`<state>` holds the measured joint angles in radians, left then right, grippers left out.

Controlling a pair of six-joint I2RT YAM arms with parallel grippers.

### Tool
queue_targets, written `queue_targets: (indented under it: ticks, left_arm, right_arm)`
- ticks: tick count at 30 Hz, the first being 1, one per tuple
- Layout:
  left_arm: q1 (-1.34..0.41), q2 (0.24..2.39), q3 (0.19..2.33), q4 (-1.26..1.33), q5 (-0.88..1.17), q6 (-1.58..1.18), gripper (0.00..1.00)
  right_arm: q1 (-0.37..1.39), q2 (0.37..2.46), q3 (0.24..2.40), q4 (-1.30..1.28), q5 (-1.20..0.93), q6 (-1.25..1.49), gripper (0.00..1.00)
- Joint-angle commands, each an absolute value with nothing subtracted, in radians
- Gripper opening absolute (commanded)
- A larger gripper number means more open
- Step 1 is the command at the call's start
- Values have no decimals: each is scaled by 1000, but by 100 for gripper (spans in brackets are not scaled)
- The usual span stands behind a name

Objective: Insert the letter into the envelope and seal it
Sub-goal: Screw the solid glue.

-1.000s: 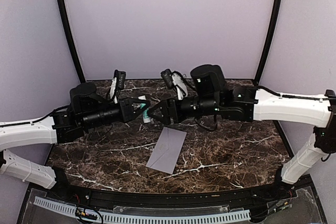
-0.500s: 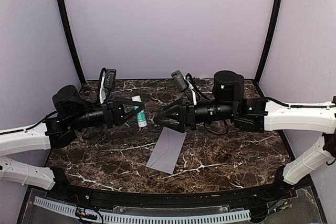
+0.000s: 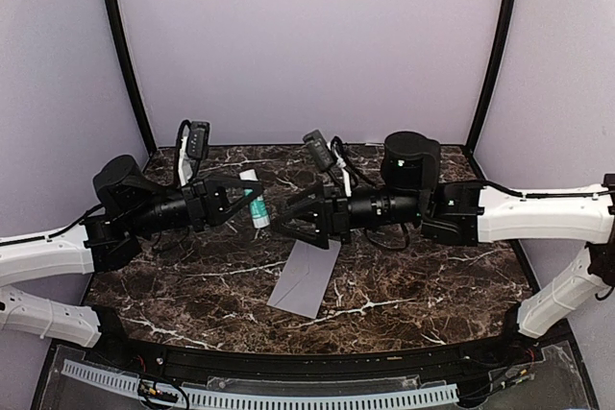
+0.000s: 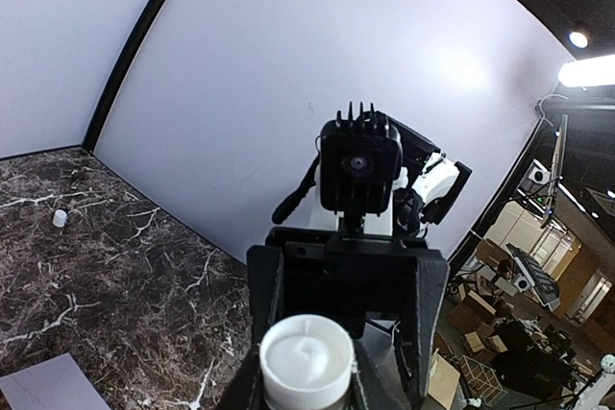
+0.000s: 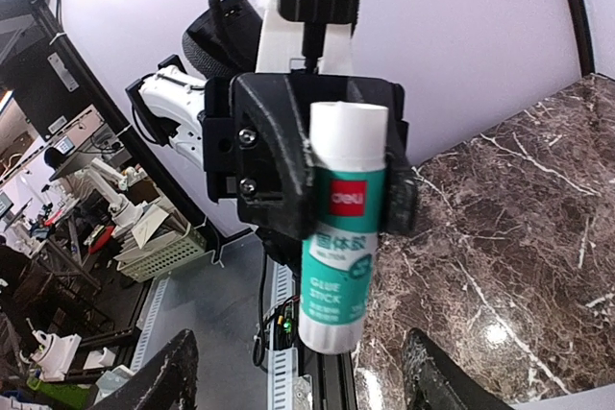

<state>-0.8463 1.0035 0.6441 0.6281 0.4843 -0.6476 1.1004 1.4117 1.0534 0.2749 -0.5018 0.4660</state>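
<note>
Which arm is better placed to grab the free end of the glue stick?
Right. The left gripper is shut on the glue stick and holds it in the air. The right gripper is open, empty, and faces the stick from close by.

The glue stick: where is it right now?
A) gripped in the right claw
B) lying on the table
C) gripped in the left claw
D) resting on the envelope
C: the right wrist view shows the left claw clamped on the glue stick, up off the table; the right claw is open.
</note>
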Motion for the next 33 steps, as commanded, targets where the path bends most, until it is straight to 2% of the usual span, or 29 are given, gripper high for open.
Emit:
queue_targets:
  ticks: [1, 10, 18, 20, 22, 24, 26, 28, 33]
  left_arm:
    - [-844, 1016, 640, 706, 506, -668, 0]
    - [-843, 1014, 637, 720, 513, -676, 0]
    - [-844, 1019, 627, 734, 519, -692, 0]
    - [-843, 1019, 625, 732, 519, -697, 5]
    - [-843, 1020, 625, 722, 515, -700, 17]
    - [-844, 1020, 621, 714, 513, -702, 34]
    - [-844, 1021, 615, 713, 515, -710, 42]
    - [-844, 1023, 608, 714, 521, -718, 45]
    - [-844, 1033, 598, 724, 534, -737, 44]
  right_arm:
    - [1130, 1469, 1113, 365, -553, 457, 67]
    - [1134, 1526, 1157, 364, -552, 465, 50]
    - [1133, 1537, 1159, 408, -547, 486, 29]
    - [1133, 1537, 1158, 414, -539, 488, 24]
    - [1133, 1536, 1158, 417, -527, 492, 20]
    - [1132, 1536, 1161, 416, -514, 493, 18]
    - [1133, 1536, 1161, 418, -509, 493, 18]
    - [1133, 1533, 1160, 424, -508, 494, 18]
    - [1133, 1534, 1164, 424, -507, 494, 17]
